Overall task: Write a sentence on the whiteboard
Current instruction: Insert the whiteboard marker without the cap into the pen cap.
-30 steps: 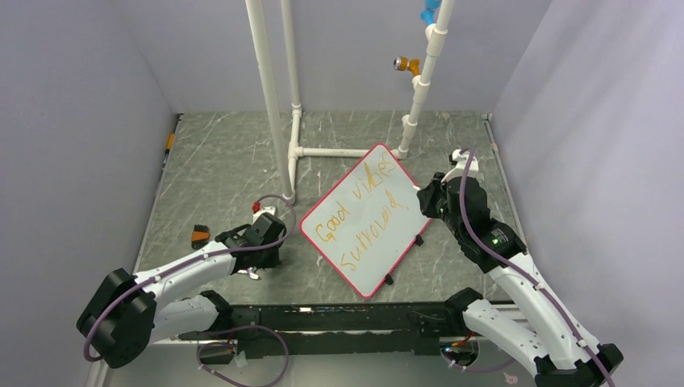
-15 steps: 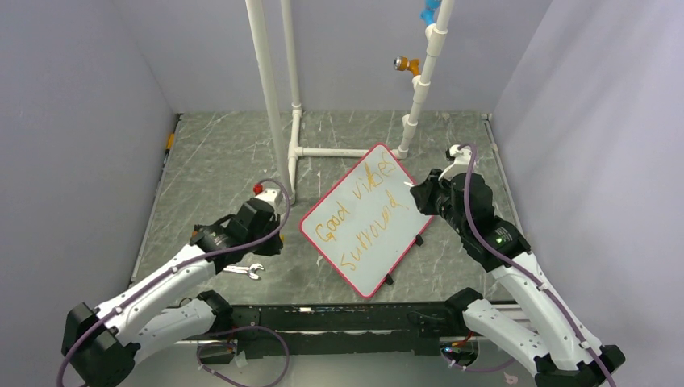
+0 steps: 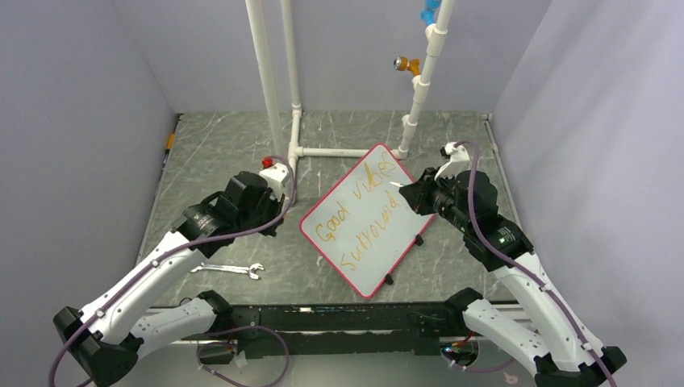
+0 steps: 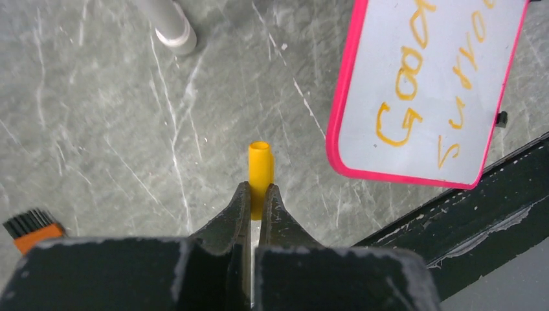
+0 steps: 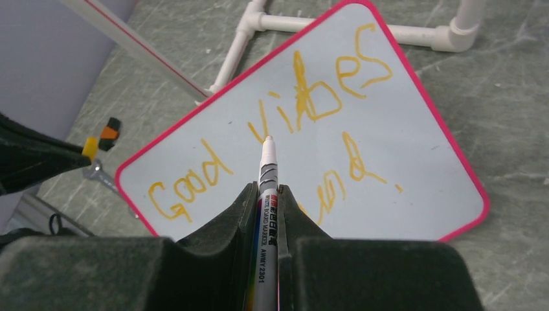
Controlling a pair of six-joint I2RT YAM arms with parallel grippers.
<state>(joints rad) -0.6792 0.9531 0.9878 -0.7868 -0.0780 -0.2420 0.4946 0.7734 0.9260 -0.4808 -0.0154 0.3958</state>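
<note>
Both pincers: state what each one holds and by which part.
Left pincer: yellow cap, clamped at its near end, open end sticking out. Right pincer: whiteboard marker, clamped on its barrel, tip free.

The whiteboard (image 3: pixel 371 270) lies flat on the grey tabletop (image 3: pixel 218 153), turned diagonally with 1 corner toward the near edge. It is pale, with rounded corners, a pink-red rim and small black feet. The sentence (image 3: pixel 360 211) runs in 2 orange-yellow handwritten lines: "Good vibes" above "surround."
</note>
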